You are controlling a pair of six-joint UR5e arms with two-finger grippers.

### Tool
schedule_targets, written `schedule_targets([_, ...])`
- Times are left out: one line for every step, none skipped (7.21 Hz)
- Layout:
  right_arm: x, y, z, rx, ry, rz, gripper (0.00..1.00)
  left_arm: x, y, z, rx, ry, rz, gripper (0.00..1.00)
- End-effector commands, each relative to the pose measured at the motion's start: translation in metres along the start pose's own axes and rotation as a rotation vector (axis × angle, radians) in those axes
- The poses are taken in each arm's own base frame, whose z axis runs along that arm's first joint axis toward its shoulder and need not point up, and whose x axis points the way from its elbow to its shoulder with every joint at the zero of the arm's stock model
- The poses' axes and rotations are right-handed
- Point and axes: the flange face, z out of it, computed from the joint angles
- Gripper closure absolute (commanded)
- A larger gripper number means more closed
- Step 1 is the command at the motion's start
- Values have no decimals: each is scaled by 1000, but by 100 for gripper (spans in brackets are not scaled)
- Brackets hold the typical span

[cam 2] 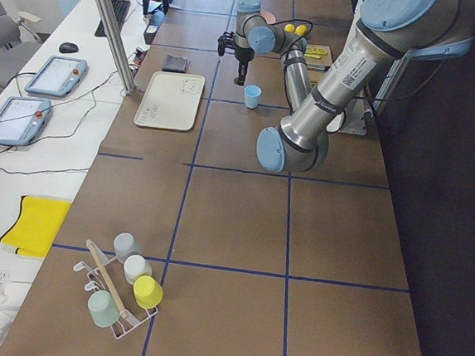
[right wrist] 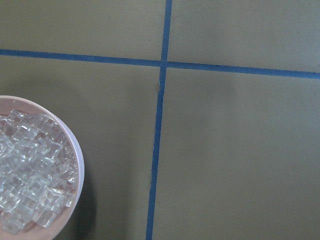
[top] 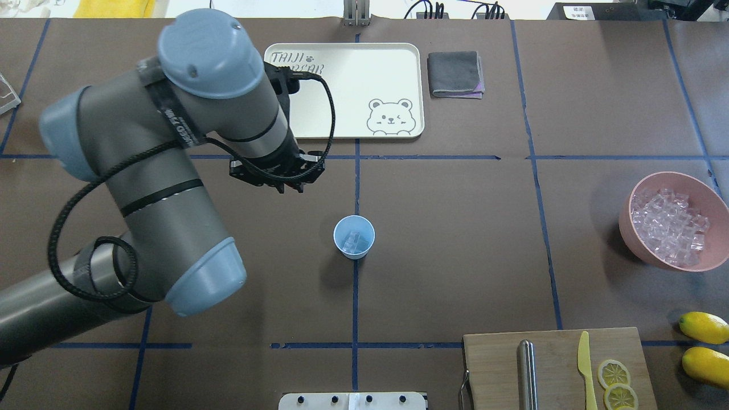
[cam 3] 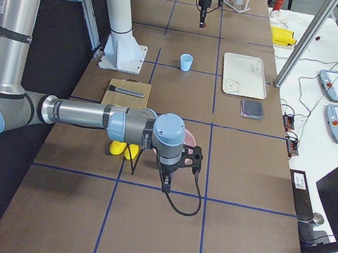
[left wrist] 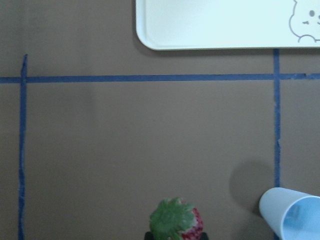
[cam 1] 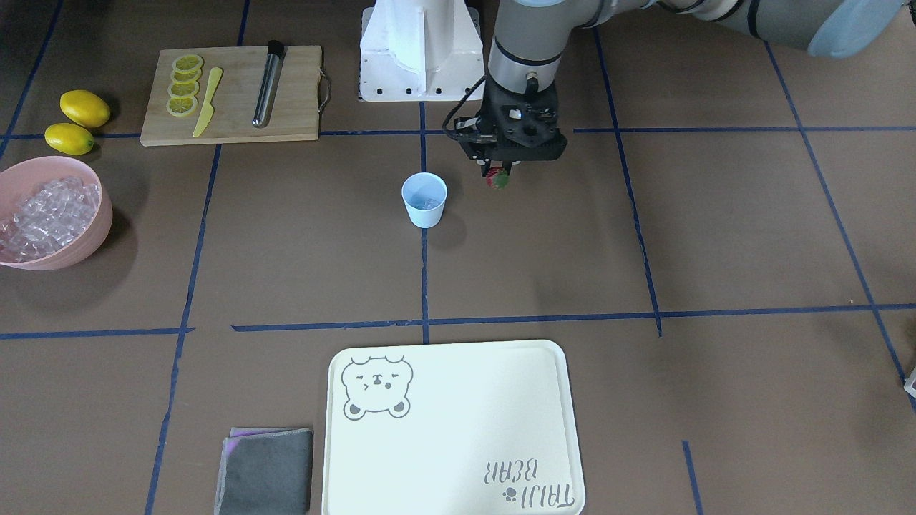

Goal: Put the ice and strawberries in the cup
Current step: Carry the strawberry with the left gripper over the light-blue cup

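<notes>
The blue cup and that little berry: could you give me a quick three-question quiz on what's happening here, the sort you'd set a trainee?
1. True or false: the cup already holds some ice.
2. What is the left gripper holding? A) a lemon slice B) the strawberry C) the yellow knife
3. In a few words: where is the rest of the ice piled?

Key: 1 true; 2 B; 3 in the pink bowl.
</notes>
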Motion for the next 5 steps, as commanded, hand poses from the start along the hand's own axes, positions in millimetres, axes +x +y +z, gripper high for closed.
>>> schedule_targets([1,0,1,-1,0,2,0,67,11,19,-5,-22,-46,98])
schedule_targets([1,0,1,-1,0,2,0,88,29,41,-13,-46,-50,95])
schedule_targets([1,0,1,-1,0,2,0,92,42,60,-18,-71,-50,92])
schedule_targets([1,0,1,-2,0,3,0,93,48,67,-25,-69,-42,84])
schedule_targets([1,0,1,-2,0,3,0,91,48,69,-25,-70,-42,73])
